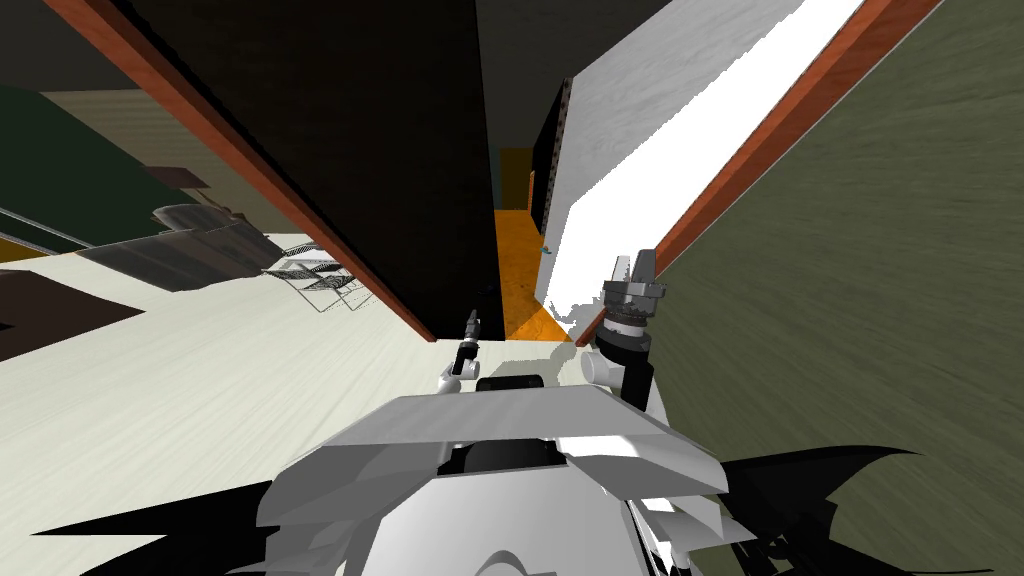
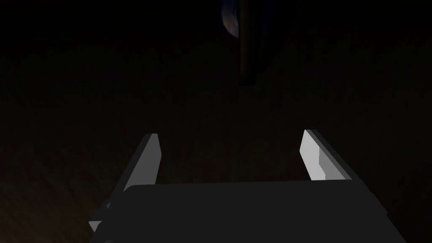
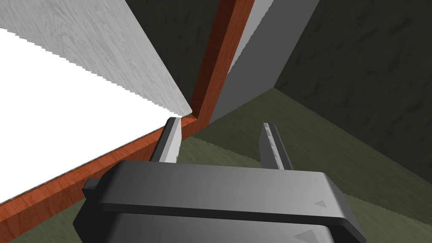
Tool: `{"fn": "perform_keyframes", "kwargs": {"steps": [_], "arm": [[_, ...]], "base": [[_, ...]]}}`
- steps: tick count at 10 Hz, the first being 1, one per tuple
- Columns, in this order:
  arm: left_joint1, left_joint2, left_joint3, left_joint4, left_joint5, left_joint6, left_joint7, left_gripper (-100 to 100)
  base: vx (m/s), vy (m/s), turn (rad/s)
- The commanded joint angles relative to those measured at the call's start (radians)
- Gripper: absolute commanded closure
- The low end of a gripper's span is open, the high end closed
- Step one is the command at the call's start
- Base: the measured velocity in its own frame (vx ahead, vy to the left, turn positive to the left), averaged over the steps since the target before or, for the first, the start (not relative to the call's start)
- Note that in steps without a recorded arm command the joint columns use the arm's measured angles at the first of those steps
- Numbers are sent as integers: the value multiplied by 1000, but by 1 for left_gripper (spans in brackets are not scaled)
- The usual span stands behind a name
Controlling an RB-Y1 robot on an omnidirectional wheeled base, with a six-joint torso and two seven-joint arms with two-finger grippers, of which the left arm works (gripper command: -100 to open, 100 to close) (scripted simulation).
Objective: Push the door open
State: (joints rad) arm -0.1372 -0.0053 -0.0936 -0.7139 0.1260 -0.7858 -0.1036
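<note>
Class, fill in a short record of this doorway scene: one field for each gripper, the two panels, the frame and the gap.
left gripper: open, facing a dark flat surface
dark panel: left side of the doorway; the left gripper is at its foot
right gripper: open, close to the frame's corner
white panel: wood-grained, right side of the doorway
red-brown frame: between white panel and olive wall
gap: narrow, between the panels; orange floor shows through
</note>
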Motion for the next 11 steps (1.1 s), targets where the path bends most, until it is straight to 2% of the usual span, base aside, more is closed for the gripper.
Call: {"fn": "perform_keyframes", "kwargs": {"steps": [1, 3, 5, 6, 7, 8, 10, 11], "arm": [[-14, -11, 0, 36, 1, -8, -4, -100], [-22, -19, 0, 59, 2, -11, -5, -100], [-41, -37, -1, 109, 4, -17, -8, -100], [-36, -30, -1, 97, 3, -17, -5, -100], [-36, -3, 1, 101, 4, -19, -5, -100], [-37, 10, 2, 102, 5, -20, -5, -100], [-38, 27, 5, 105, 6, -22, -5, -100], [-38, 30, 7, 106, 7, -23, -4, -100]], "base": [[97, 19, -17], [80, 19, -21], [105, 9, -33], [52, 5, -8], [84, -13, -25], [145, -14, -20], [177, -1, -20], [224, 0, -27]]}}
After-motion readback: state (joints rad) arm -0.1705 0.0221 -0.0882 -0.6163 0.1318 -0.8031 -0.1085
